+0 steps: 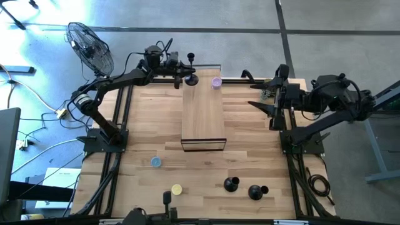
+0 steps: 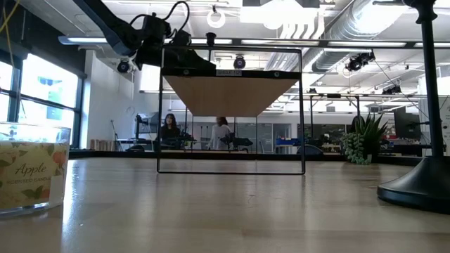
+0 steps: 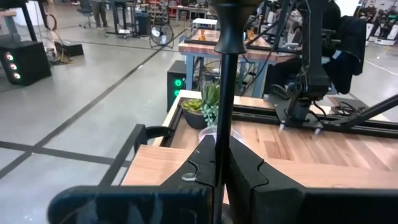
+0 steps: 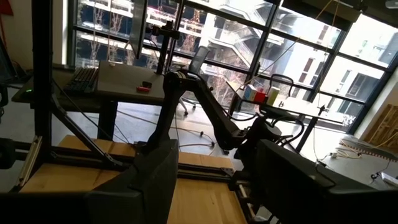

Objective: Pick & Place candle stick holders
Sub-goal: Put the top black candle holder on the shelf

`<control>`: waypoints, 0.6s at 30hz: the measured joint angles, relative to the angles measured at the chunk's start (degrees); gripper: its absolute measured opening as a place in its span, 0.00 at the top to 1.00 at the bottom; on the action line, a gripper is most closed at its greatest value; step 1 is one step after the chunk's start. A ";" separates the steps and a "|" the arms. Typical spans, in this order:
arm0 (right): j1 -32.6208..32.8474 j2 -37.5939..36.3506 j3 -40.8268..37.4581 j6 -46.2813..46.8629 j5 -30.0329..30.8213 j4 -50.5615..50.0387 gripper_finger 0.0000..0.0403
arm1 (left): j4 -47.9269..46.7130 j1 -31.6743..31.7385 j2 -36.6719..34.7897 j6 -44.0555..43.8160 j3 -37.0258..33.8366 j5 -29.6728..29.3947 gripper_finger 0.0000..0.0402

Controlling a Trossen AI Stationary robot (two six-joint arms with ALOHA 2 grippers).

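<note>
One black candle stick holder (image 1: 191, 70) stands upright at the far end of a raised wooden shelf (image 1: 203, 115), with my left gripper (image 1: 182, 76) shut on it. Its cup (image 2: 210, 36) shows above the gripper in the low view, and its round base (image 1: 192, 80) is over the shelf's far end; whether the base rests on the shelf, I cannot tell. Two more holders (image 1: 232, 184) (image 1: 256, 191) stand on their bases on the table at the near right. My right gripper (image 1: 262, 94) waits open at the far right, holding nothing. My left gripper pinches the holder's thin stem (image 3: 222, 134) between its two fingers (image 3: 202, 163). The fingers come level from the table's left side and lie across the stem. The holder stays upright, cup end above the fingers; the gripper hides the base in its wrist view.
A purple candle (image 1: 216, 82) sits on the shelf's far end, close beside the held holder. A blue candle (image 1: 155, 162) and a yellow one (image 1: 177, 189) lie on the table at the near left. A fan (image 1: 90, 47) stands beyond the far left corner.
</note>
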 joint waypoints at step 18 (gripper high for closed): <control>-4.78 0.02 0.00 1.33 -4.98 -0.16 0.47 | -0.08 0.02 2.89 -0.24 0.00 0.44 0.98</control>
